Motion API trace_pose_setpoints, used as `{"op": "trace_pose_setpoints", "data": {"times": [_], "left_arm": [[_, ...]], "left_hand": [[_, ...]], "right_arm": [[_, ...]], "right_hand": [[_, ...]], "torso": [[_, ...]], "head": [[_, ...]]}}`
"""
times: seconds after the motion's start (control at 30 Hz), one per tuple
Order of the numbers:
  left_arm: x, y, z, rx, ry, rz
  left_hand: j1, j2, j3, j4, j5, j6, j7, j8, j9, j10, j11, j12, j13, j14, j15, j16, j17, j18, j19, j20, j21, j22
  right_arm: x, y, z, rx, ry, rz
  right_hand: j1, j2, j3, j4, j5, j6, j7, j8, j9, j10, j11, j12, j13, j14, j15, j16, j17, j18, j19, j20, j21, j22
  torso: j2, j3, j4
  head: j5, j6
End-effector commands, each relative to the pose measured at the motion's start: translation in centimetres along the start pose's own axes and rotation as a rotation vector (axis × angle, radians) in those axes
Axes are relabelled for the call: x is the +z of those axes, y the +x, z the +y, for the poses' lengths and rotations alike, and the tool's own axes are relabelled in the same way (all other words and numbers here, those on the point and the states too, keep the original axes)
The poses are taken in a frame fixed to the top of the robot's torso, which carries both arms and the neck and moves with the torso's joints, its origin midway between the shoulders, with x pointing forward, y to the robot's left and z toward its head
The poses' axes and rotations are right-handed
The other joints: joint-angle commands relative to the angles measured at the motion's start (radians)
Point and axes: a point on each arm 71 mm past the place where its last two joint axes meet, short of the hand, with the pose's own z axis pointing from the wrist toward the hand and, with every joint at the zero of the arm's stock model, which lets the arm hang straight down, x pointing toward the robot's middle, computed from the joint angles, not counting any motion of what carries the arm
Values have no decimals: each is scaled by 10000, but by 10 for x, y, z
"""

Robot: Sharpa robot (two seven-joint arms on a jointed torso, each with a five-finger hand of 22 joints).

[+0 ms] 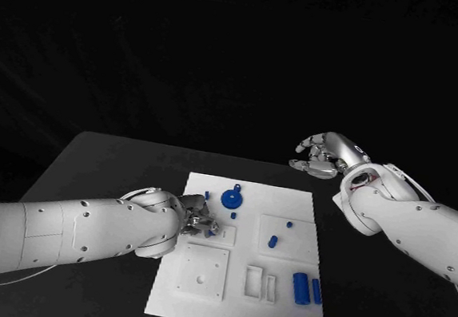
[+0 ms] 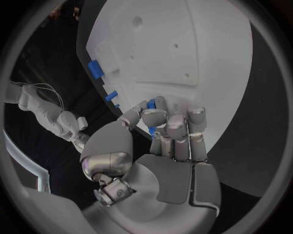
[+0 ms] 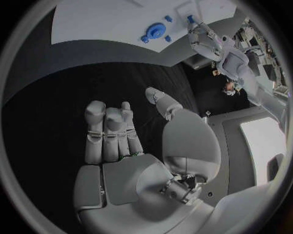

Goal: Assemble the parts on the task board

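Observation:
The white task board (image 1: 232,308) lies in the middle of the black table. My left hand (image 1: 195,216) rests at the board's left edge with its fingers curled around a small blue part (image 2: 152,104); only the part's ends show between the fingers. My right hand (image 1: 329,156) hangs above the table beyond the board's far right corner, fingers apart, holding nothing. On the board are a round blue disc (image 1: 232,200), four small blue pegs (image 1: 271,241) and two blue cylinders (image 1: 301,288) near the right edge.
Raised white fixtures stand on the board: a square plate with holes (image 1: 203,272), slotted blocks (image 1: 260,284) and another square plate (image 1: 290,240). Bare black table (image 1: 111,165) lies on both sides of the board.

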Motion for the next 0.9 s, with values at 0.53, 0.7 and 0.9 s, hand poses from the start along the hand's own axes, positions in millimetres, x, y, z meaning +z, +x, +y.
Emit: {"op": "trace_pose_setpoints", "data": {"times": [0.53,0.7,0.9], "left_arm": [[2,13,-9,517,74,820],[3,13,-10,738,26,974],[3,12,-11,868,17,1024]], "left_hand": [[326,150,24,-25,-108,1877,-723,-5,-48,-229,-122,42,-65,192,-288,51,-50,66,13,-1216,21,13],[367,159,33,-57,-46,1872,-723,1,-57,-231,-121,46,-79,189,-286,55,-59,65,8,-1213,20,17],[397,162,30,-92,47,1869,-721,9,-68,-232,-119,54,-94,187,-281,63,-68,60,1,-1207,19,22]], "right_arm": [[1,2,3,-11,-139,154],[1,2,3,-9,-143,160],[1,3,3,-13,-149,174]], "right_hand": [[-37,69,-51,30,65,22,71,35,-17,-69,-36,58,-19,-12,-65,-60,11,849,24,-78,-60,55],[-37,69,-52,31,67,23,70,36,-17,-68,-37,60,-22,-10,-66,-60,12,849,25,-79,-61,56],[-37,69,-54,30,68,24,70,36,-18,-68,-37,61,-24,-9,-67,-61,13,849,26,-80,-62,57]], "torso": [[0,-5,3],[3,-5,-3],[-1,-9,3]], "head": [[-48,45],[-86,38],[-104,37]]}}
